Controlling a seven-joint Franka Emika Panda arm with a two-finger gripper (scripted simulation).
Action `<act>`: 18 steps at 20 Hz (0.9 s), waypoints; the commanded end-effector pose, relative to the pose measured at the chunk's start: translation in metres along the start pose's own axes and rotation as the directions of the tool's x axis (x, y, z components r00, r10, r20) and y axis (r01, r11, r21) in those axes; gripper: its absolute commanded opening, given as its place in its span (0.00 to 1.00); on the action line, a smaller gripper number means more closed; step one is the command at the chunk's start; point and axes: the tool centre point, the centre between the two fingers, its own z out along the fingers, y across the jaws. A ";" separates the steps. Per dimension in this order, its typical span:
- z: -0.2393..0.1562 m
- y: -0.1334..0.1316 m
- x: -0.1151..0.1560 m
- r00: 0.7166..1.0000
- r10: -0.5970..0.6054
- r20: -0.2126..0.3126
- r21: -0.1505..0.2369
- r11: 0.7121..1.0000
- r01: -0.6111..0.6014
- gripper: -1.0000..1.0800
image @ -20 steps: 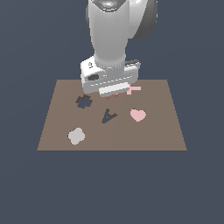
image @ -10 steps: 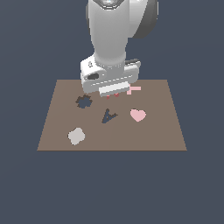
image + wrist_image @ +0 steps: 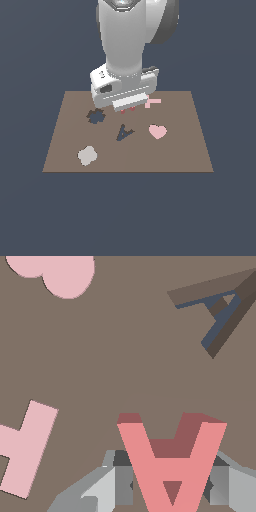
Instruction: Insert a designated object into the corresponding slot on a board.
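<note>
Pincer (image 3: 170, 483) closed on red A (image 3: 172, 461), one finger (image 3: 117, 481) each side of its legs, approx. at mid-height. In ext. view, A (image 3: 127, 108) just under the hand, over far part of board (image 3: 185, 155), near pink T (image 3: 152, 103). Slot (image 3: 123, 133) a bit nearer, between flower cutout (image 3: 95, 116) and heart (image 3: 157, 131). Prob. light, stiff, smooth block; flat sides give good grip, may twist if held off-centre

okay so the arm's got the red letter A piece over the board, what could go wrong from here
1. The A block sits between the jaws at a different angle from the tilted A slot; without rotation it may jam on the slot's edge.
2. The slot is narrow, so a small offset could leave the block resting on the board.
3. The T piece and heart lie nearby; a low sweep might nudge them.
</note>
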 end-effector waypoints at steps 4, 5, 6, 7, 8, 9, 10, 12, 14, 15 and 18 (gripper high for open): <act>0.000 0.006 0.000 0.996 -0.090 0.000 0.000 0.996 0.090 0.00; -0.001 0.007 0.001 0.994 -0.111 0.000 0.000 0.994 0.111 0.00; -0.001 0.009 0.001 0.991 -0.134 0.000 0.000 0.991 0.134 0.00; -0.001 0.010 0.001 0.988 -0.158 0.000 0.000 0.988 0.158 0.00; -0.001 0.012 0.001 0.983 -0.183 0.000 0.000 0.983 0.183 0.00; -0.001 0.013 0.002 0.978 -0.209 0.000 0.000 0.978 0.209 0.00; -0.001 0.015 0.002 0.972 -0.237 0.000 0.000 0.972 0.237 0.00; -0.001 0.019 0.003 0.955 -0.295 0.000 0.000 0.955 0.295 0.00; -0.001 0.022 0.005 0.934 -0.358 0.000 -0.001 0.934 0.358 0.00; -0.002 0.024 0.006 0.920 -0.391 0.000 -0.001 0.920 0.391 0.00; -0.002 0.031 0.009 0.870 -0.493 0.000 -0.001 0.870 0.493 0.00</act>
